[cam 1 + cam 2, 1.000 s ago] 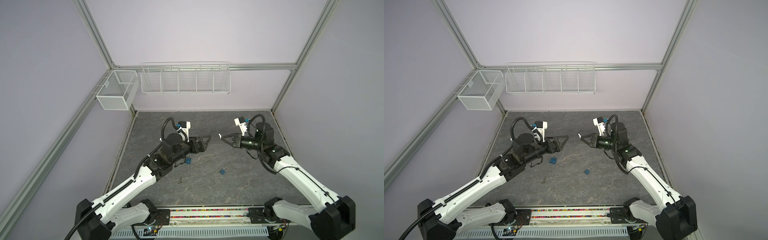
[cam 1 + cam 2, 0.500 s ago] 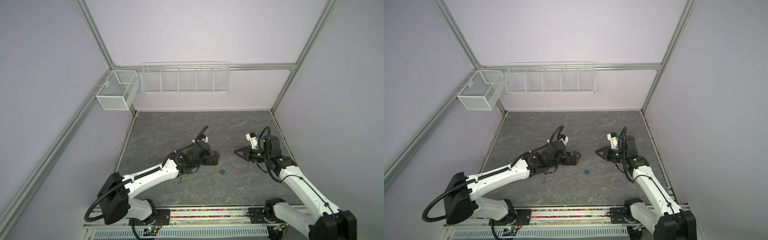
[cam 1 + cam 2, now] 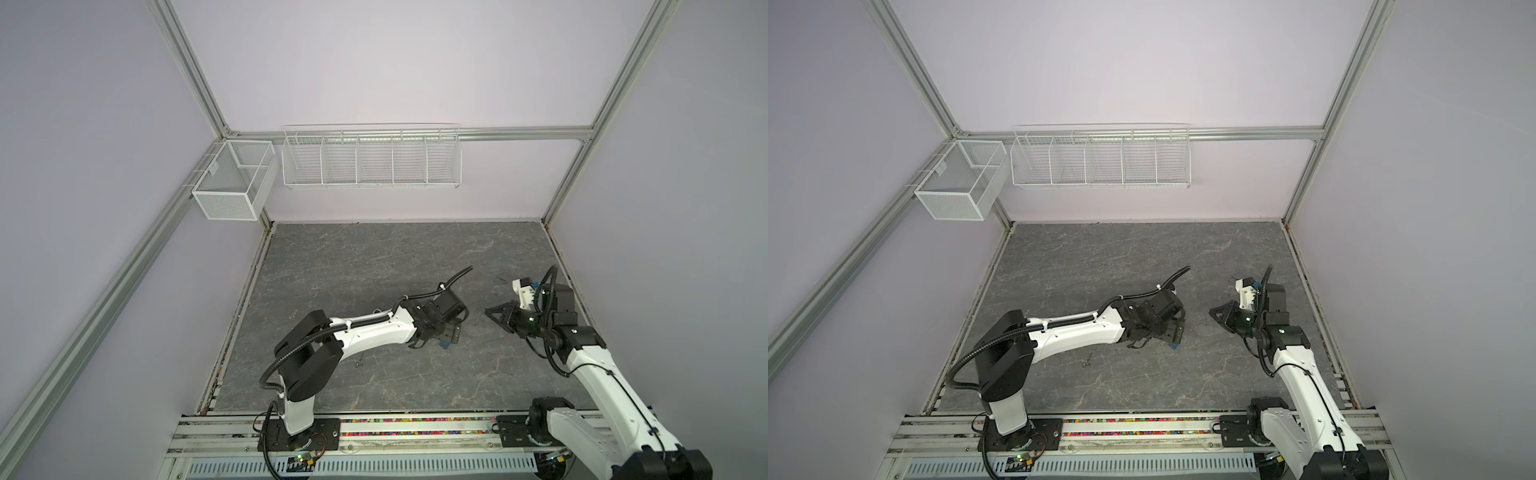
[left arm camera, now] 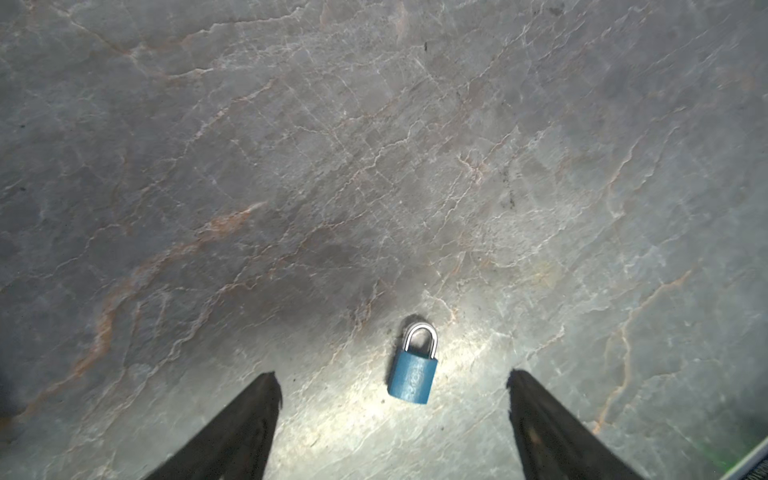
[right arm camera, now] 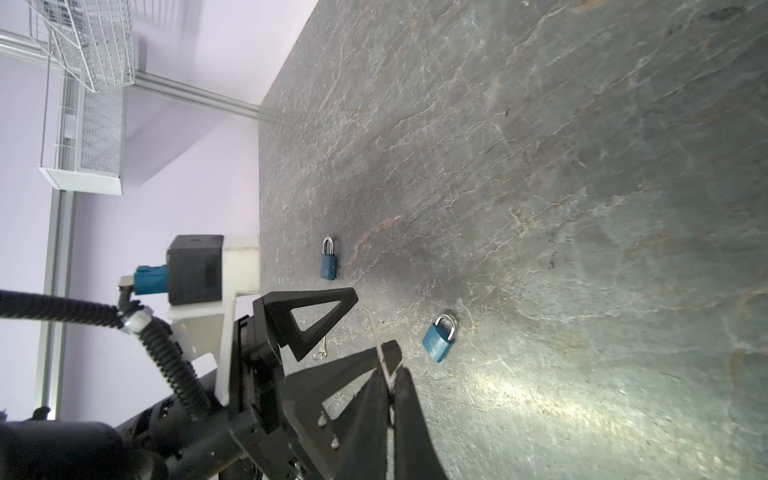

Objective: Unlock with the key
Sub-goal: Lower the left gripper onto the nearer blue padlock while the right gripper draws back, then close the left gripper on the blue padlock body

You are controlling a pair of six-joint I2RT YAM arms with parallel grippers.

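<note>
Finding the blue padlock [image 4: 412, 376] lying flat on the bench [image 3: 374, 270], slightly right of the middle and nearer the arm-mount edge than the back edge. Noting its shackle [image 4: 434, 345] seated in the body at both legs and pointing away from the left gripper [image 4: 391, 379]. Recording that gripper's jaws as released and spread wide, reaching down over the padlock. In the left wrist view, seeing the lock between the two fingertips [image 4: 266, 386], just ahead of them, nearer one than the other and touching neither. In both top views, seeing only a blue corner of it beside the jaws.

Logging a second blue padlock [image 5: 329, 259] flat on the bench slightly left of the middle, apart from the jaws and hidden under the left arm in both top views. Logging a small key [image 3: 358, 362] on bare bench beside the left forearm, on its arm-mount side.

Finding the right gripper [image 3: 489, 312] near the right edge, tips aimed at the left gripper and apart from it. Recording its jaws as clenched on a thin silvery blade [image 5: 379, 347], seen edge-on and too thin to identify.
</note>
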